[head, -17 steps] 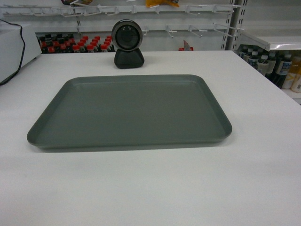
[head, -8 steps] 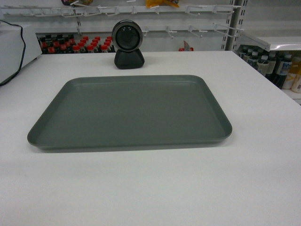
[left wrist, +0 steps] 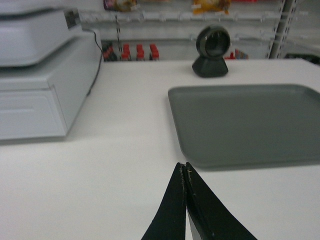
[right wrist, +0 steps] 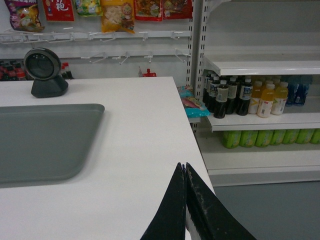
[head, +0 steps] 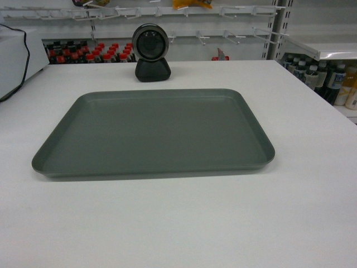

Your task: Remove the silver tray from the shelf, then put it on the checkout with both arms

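Note:
The silver tray (head: 153, 134) lies flat on the white checkout (head: 178, 223), just in front of the round scanner (head: 151, 51). No arm shows in the head view. In the left wrist view my left gripper (left wrist: 184, 166) is shut and holds nothing, just off the near left corner of the silver tray (left wrist: 245, 122) above the checkout (left wrist: 100, 190). In the right wrist view my right gripper (right wrist: 184, 166) is also shut with nothing in it, near the right edge of the checkout (right wrist: 135, 150), well right of the silver tray (right wrist: 42, 142). Behind the checkout stands a white shelf (right wrist: 260, 65).
A white register box (left wrist: 40, 75) with a black cable sits on the checkout's left side. Shelves with dark and yellow bottles (right wrist: 245, 97) stand to the right, across a gap with grey floor (right wrist: 270, 210). Hook rails with snack bags (right wrist: 117, 15) line the back wall.

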Robot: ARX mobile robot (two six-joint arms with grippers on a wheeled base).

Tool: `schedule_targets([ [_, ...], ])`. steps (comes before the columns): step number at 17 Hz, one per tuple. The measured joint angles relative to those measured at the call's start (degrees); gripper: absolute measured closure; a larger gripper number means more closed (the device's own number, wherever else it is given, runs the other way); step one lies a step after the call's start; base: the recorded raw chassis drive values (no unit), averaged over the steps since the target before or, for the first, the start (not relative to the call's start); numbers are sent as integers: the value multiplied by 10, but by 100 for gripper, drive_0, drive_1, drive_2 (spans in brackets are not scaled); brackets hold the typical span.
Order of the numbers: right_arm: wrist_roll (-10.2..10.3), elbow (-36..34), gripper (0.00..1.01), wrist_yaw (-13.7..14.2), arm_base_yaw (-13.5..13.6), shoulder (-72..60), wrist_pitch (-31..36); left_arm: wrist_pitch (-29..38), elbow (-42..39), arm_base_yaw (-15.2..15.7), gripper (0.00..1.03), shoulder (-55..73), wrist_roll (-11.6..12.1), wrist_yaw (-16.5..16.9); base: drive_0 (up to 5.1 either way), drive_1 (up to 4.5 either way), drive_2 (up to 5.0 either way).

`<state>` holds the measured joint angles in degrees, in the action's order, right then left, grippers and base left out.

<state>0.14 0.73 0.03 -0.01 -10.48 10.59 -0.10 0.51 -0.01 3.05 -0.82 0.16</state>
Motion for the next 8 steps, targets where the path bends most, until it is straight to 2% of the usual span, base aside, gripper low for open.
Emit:
schedule_targets([
  [1,0,0,99,0,0,7,-9,7,0,0,101,-26,0,0,0,0,0],
  [2,0,0,99,-2,0,62,-94,0,2,0,101,-25,0,-2,0,0,0],
  [3,0,0,99,0,0,103,-103,-4,0,0,101,-25,0,-4,0,0,0],
  [8,0,0,99,0,0,103,-108,-1,0,0,101,-25,0,-2,0,0,0],
])
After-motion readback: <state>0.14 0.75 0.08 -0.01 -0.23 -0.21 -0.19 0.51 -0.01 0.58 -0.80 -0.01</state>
